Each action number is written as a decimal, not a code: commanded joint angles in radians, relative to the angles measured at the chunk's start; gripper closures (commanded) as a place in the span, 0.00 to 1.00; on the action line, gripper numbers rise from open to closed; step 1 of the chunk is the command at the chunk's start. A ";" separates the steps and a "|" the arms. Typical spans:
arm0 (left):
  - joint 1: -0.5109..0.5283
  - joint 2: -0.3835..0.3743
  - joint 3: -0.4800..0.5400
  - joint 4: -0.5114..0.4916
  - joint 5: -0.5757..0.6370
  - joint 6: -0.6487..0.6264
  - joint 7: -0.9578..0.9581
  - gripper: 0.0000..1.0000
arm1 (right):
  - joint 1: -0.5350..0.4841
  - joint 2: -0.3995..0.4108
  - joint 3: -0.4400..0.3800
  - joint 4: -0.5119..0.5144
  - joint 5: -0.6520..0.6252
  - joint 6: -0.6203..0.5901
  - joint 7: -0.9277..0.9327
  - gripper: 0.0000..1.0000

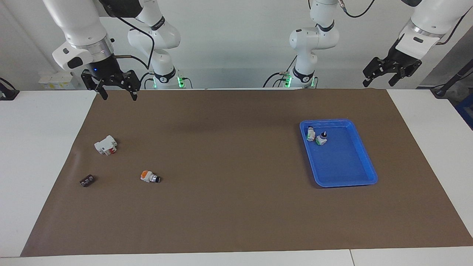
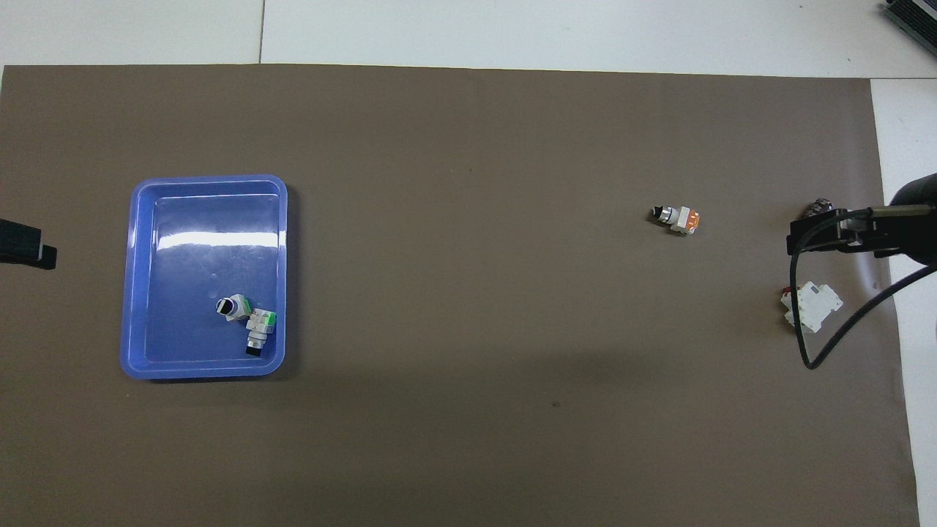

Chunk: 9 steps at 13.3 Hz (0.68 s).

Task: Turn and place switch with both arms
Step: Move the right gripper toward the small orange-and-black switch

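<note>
Right claw (image 1: 116, 89) open, empty, raised over the mat's right end; left claw (image 1: 388, 72) open, waiting. Switch (image 1: 149, 177) untouched, tray (image 1: 364, 162) placement pending.

One high camera faces the robots; another looks steeply down; both share the brown paper mat (image 1: 236, 207) (image 2: 468, 439).

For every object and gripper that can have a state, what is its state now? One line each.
switch: lying on its side on the mat, untouched.
blue tray: holds two green-and-white switches in the corner nearest the robots.
white blocky part: lying on the mat, untouched.
small black part: lying on the mat.
right gripper: raised, open, empty.
left gripper: raised, open, empty, waiting.
</note>
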 commanded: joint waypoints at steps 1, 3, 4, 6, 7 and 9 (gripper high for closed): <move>-0.003 -0.023 0.000 -0.023 0.018 -0.003 -0.011 0.00 | -0.010 -0.030 0.003 -0.039 0.007 0.032 -0.020 0.01; -0.003 -0.023 0.000 -0.023 0.018 -0.003 -0.011 0.00 | -0.010 -0.030 0.003 -0.039 0.007 0.032 -0.021 0.01; -0.003 -0.023 0.000 -0.023 0.018 -0.003 -0.011 0.00 | -0.010 -0.030 0.003 -0.039 0.007 0.034 -0.023 0.01; -0.001 -0.023 0.000 -0.023 0.018 -0.003 -0.011 0.00 | -0.013 -0.030 0.001 -0.039 0.009 0.038 -0.024 0.01; -0.003 -0.023 0.000 -0.023 0.018 -0.003 -0.011 0.00 | -0.013 -0.030 0.001 -0.039 0.009 0.040 -0.024 0.01; -0.003 -0.023 0.000 -0.023 0.018 -0.003 -0.011 0.00 | -0.011 -0.030 0.003 -0.046 0.009 0.059 -0.021 0.01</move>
